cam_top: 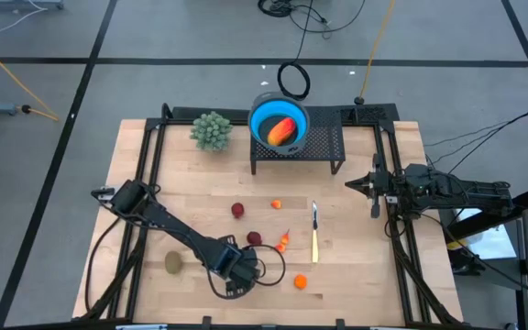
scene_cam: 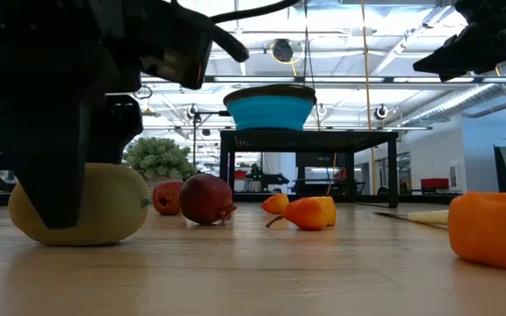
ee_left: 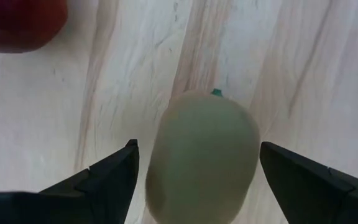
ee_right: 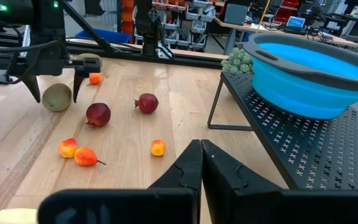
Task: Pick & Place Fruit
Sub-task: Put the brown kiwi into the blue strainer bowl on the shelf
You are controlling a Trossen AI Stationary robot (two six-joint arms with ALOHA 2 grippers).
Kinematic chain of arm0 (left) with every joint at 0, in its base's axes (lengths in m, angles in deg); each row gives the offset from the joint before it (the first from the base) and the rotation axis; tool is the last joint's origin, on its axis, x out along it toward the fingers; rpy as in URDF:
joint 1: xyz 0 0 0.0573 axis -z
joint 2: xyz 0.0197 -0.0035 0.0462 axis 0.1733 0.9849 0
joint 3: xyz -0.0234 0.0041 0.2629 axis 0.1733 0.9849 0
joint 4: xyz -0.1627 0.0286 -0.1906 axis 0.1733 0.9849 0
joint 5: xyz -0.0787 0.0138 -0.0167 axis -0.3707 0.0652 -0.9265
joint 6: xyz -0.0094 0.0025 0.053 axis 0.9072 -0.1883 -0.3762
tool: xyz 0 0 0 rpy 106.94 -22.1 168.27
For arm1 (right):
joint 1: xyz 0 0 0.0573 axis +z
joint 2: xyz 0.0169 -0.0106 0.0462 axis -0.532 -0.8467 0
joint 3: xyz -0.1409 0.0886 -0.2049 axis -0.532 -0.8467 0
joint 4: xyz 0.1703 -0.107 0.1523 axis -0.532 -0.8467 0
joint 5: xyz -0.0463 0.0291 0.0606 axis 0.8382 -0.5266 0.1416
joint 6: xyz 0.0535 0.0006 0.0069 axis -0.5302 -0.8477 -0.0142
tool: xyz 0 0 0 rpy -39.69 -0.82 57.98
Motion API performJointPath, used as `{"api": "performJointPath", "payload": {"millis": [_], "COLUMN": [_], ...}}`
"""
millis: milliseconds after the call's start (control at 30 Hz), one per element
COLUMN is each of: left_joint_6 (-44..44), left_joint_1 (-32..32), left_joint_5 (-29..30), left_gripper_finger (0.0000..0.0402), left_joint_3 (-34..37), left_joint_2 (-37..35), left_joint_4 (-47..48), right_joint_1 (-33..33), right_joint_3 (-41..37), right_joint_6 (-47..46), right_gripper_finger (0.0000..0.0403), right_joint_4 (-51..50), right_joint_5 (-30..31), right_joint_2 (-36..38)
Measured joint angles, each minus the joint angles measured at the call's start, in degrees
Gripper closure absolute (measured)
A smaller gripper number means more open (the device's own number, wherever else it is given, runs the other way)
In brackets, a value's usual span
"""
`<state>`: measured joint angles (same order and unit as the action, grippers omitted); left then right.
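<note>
- Your left hand (ee_left: pixel 194 168) stands low over the bench (cam_top: pixel 356 275) near its front edge, fingers (ee_left: pixel 114 177) spread wide and straddling a pale green oval fruit (ee_left: pixel 204 155); a gap shows on each side of it, so nothing is pinched.
- In the low view that same oval (scene_cam: pixel 104 206) rests on the wood directly under the left hand, one dark finger in front of it.
- Your right hand (ee_right: pixel 201 163) hangs above the bench's right edge, at about 3 o'clock from the bench's centre, fingers pressed together and holding nothing.
- A blue bowl (cam_top: pixel 266 117) sits on a black mesh stand (cam_top: pixel 324 142) at 12 o'clock on the bench; an orange-red mango-like fruit (cam_top: pixel 282 129) lies inside it.
- Two dark red round fruits lie loose on the wood: one (cam_top: pixel 237 210) near the bench's centre, the other (cam_top: pixel 254 238) toward 6 o'clock from it, just beside the left hand.
- A tiny orange fruit (cam_top: pixel 277 203) lies near the centre; another small orange piece (cam_top: pixel 284 241) sits beside the nearer red one; a larger orange one (cam_top: pixel 301 281) lies at 5 o'clock, near the front edge.
- A brownish-green oval (cam_top: pixel 172 263) lies at 8 o'clock, apart from the rest.
- A knife (cam_top: pixel 315 234) with a pale handle lies right of centre, lengthwise front to back.
- A pale green bushy plant (cam_top: pixel 211 130) stands at 11 o'clock, just beside the stand.
</note>
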<state>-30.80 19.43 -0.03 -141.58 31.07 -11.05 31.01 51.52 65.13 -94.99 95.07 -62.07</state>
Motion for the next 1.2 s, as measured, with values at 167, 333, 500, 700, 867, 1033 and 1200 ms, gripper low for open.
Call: {"api": "performJointPath", "payload": {"millis": [167,333,500,700,867,1033,1200], "left_joint_6": [-1.07,-1.04,-1.09,-1.20,-2.08,-4.04,-4.46], "left_joint_1": [-0.04,-0.14,-0.61,-2.52,-4.60,-7.22,-9.84], "left_joint_5": [0.00,-0.07,-1.71,-6.75,-7.74,-6.32,0.66], "left_gripper_finger": [0.0081,0.0136,0.0193,0.0208,0.0188,0.0198,0.0206], "left_joint_3": [0.00,-0.01,-0.07,-0.09,-0.07,-0.07,-0.07], "left_joint_2": [0.00,0.00,-0.04,-0.41,-3.24,-8.60,-15.69], "left_joint_4": [0.00,-0.02,-0.02,0.84,2.64,3.38,3.04], "right_joint_1": [-0.01,0.00,-0.02,-0.02,0.00,-0.02,-0.02], "right_joint_3": [0.00,0.00,0.00,0.00,0.00,0.00,0.00], "right_joint_6": [0.00,0.00,0.00,0.00,0.00,0.00,0.00], "right_gripper_finger": [0.0403,0.0403,0.0403,0.0403,0.0403,0.0403,0.0403], "right_joint_4": [0.00,0.00,0.00,0.00,0.04,0.02,0.04], "right_joint_5": [0.01,0.02,0.02,0.02,0.02,0.00,0.01], "right_joint_2": [0.01,0.00,0.01,0.01,0.00,0.00,0.00]}}
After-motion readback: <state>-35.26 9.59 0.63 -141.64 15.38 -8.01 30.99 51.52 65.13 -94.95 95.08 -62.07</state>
